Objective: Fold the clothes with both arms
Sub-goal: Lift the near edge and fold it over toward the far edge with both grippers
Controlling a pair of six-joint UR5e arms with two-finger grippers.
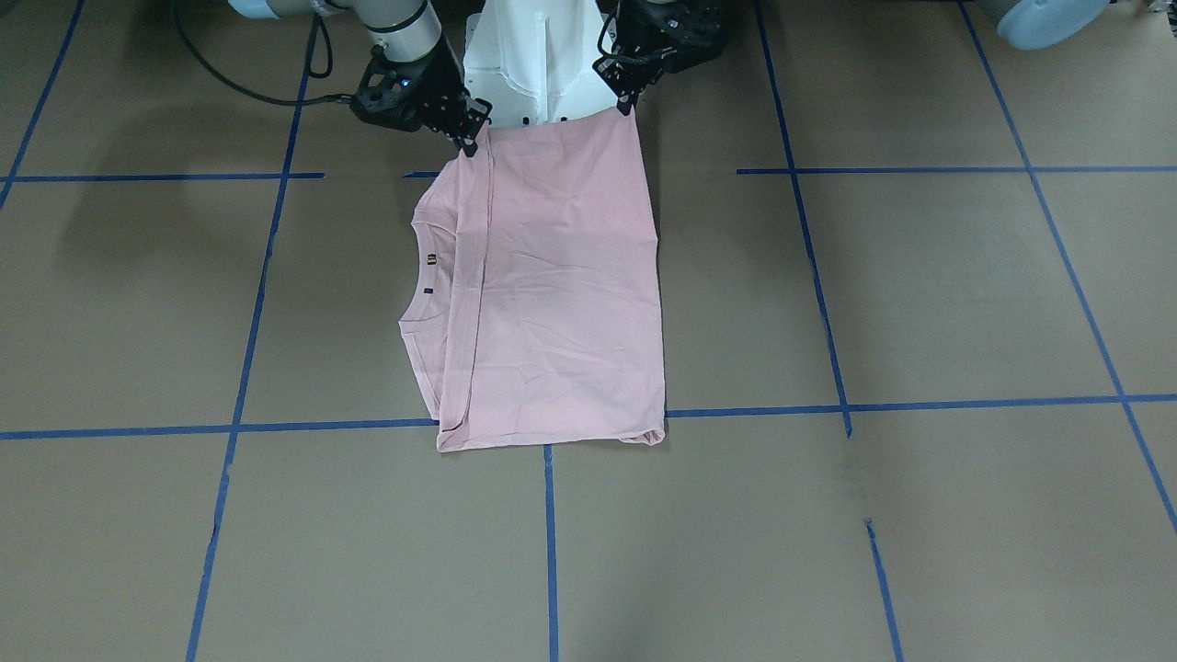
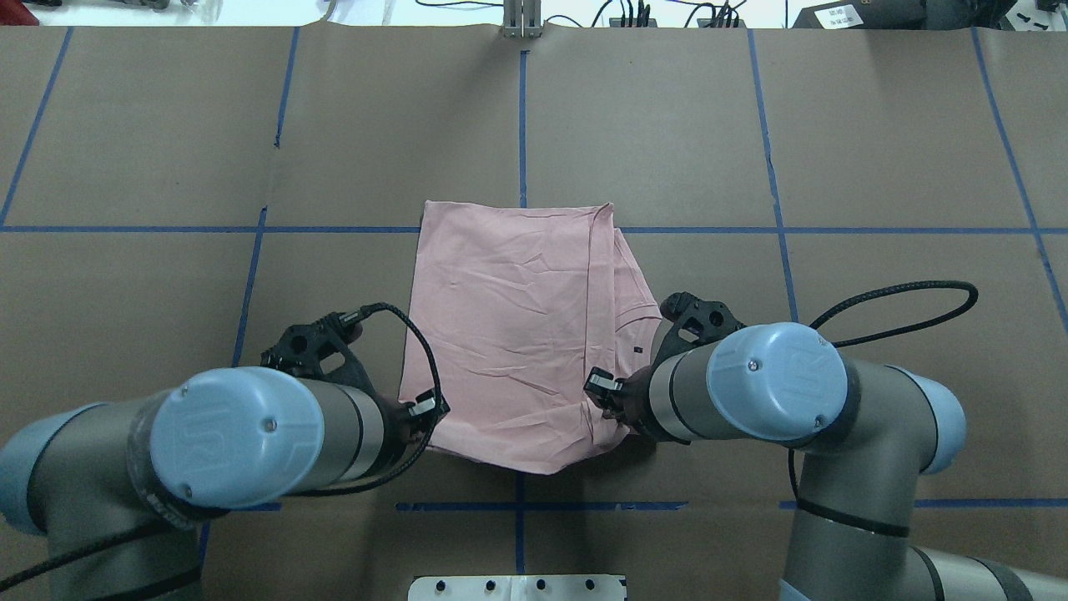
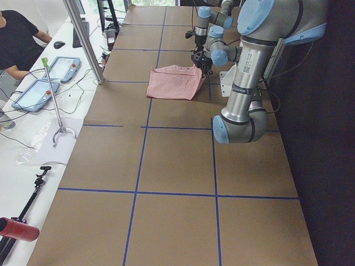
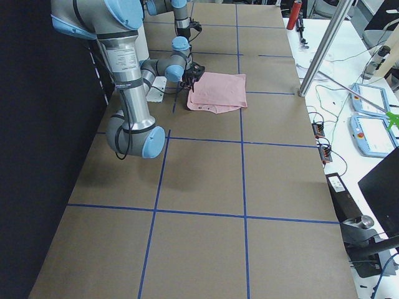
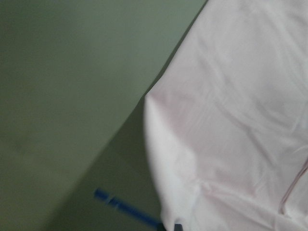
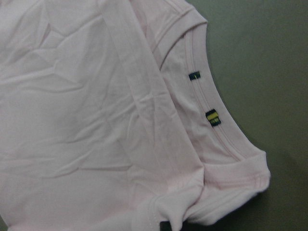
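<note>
With left pincer [image 1: 629, 104] and right pincer [image 1: 472, 141] each closed on a near T-shirt [image 1: 561, 294] corner, lift evenly, carry forward, lay flat on tabletop [image 1: 919, 303].

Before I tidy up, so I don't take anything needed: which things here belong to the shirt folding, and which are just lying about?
Job: pink T-shirt; left gripper and right gripper, each gripping a corner of it nearest the robot.
Lying about: teach pendants, computer mouse, grabber stick, all off to the side.
</note>
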